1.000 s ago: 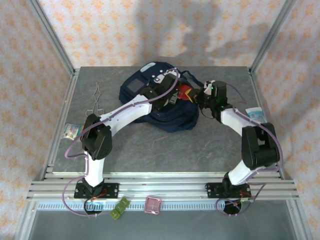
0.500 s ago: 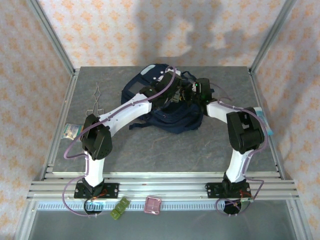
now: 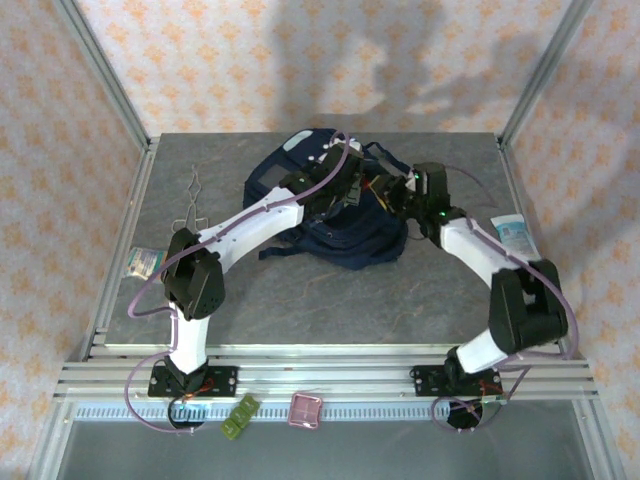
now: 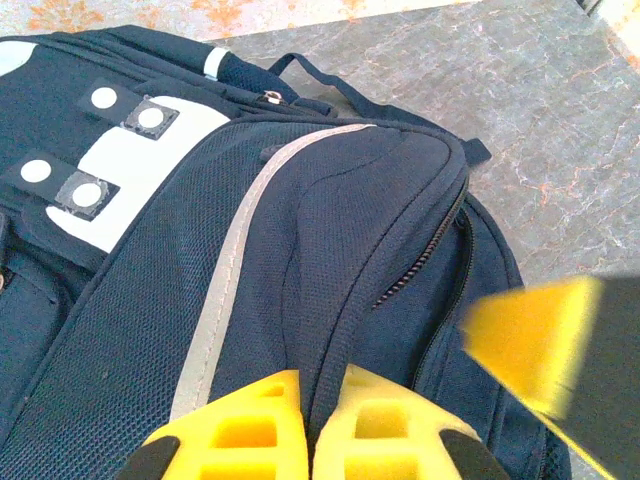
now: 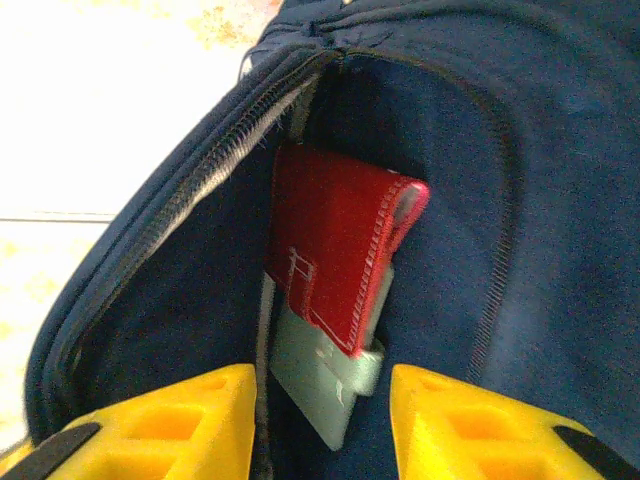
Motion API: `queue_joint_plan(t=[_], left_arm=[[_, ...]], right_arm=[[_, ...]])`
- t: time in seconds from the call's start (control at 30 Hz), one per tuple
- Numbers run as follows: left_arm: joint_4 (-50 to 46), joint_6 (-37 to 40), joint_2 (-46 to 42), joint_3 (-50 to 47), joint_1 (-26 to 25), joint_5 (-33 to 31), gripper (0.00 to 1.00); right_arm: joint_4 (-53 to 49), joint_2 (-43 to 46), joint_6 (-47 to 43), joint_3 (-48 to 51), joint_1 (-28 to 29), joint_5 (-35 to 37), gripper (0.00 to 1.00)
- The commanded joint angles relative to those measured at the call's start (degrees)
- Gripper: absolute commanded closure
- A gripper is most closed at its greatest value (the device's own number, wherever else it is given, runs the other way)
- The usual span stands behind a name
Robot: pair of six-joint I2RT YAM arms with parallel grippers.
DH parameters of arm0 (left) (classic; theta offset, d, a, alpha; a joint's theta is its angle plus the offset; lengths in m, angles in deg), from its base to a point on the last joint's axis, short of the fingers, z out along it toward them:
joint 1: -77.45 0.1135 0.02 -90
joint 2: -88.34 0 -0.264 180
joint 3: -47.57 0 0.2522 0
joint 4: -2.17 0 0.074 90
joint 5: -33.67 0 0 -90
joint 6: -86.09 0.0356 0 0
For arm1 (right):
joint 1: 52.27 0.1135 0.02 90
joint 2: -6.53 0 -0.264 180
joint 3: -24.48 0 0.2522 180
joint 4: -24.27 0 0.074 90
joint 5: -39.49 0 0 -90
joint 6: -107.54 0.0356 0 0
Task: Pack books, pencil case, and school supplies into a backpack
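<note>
Pinching backpack (image 4: 300, 250) fabric: left fingers (image 4: 250, 430) | right fingers (image 5: 170, 430) apart (empty) | red case (image 5: 340, 240) half-hides green case (image 5: 320, 390)

NAVY AND YELLOW: A navy-blue backpack (image 3: 330, 215), crossed by a pale grey stripe and marked with a white patch and white-dotted grey tabs, sits on a grey marbled table (image 3: 300, 290). Just ahead of the right gripper (image 5: 320, 405) and its bright yellow fingers (image 5: 170, 425), a red case (image 5: 335, 245) with white stitching and a pale green case (image 5: 320, 385) stand out against dark-blue lining. The left gripper (image 4: 310, 420) is also yellow. The arms (image 3: 250, 222) are white and black, with purple cables (image 3: 130, 305). The walls (image 3: 250, 60) are peach with an orange floral print.
</note>
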Motion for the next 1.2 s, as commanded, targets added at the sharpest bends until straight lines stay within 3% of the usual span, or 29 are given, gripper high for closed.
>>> queue_joint_plan(t=[0.0, 0.13, 0.33, 0.37, 0.47, 0.6, 0.83, 1.0, 1.17], left_arm=[[7.15, -2.79, -0.31, 0.35, -0.73, 3.18, 1.00], [7.83, -5.71, 2.64, 1.31, -1.34, 7.12, 1.00], [9.08, -10.14, 9.91, 7.52, -3.45, 11.61, 1.00], [8.53, -10.49, 11.06, 9.14, -3.66, 11.84, 0.96], [6.95, -11.61, 12.38, 10.62, -3.70, 12.16, 0.64], [11.74, -12.29, 5.22, 1.11, -3.38, 9.84, 0.51], [22.79, -19.57, -12.35, -26.04, 1.38, 6.68, 0.37], [23.83, -23.55, -14.35, -33.75, 5.01, 9.28, 0.36], [25.51, -26.35, -12.19, -35.51, 5.79, 9.77, 0.35]], right_arm=[[-5.54, 5.85, -5.52, 4.31, -1.95, 3.16, 0.63], [-8.30, 11.55, -8.43, 8.16, -3.17, 6.18, 0.64], [-8.09, 13.12, -9.25, 12.33, -3.15, 6.34, 0.67], [-7.62, 13.08, -8.99, 13.08, -3.11, 5.96, 0.67], [-7.45, 13.53, -9.12, 14.21, -2.12, 6.13, 0.67], [-7.76, 14.65, -12.73, 14.24, 2.67, 7.72, 0.65], [-6.71, 13.96, -16.81, 13.44, 8.92, 7.30, 0.64], [-6.99, 12.56, -17.87, 11.73, 10.60, 7.11, 0.64], [-6.98, 12.55, -17.58, 11.39, 10.94, 7.17, 0.64]])
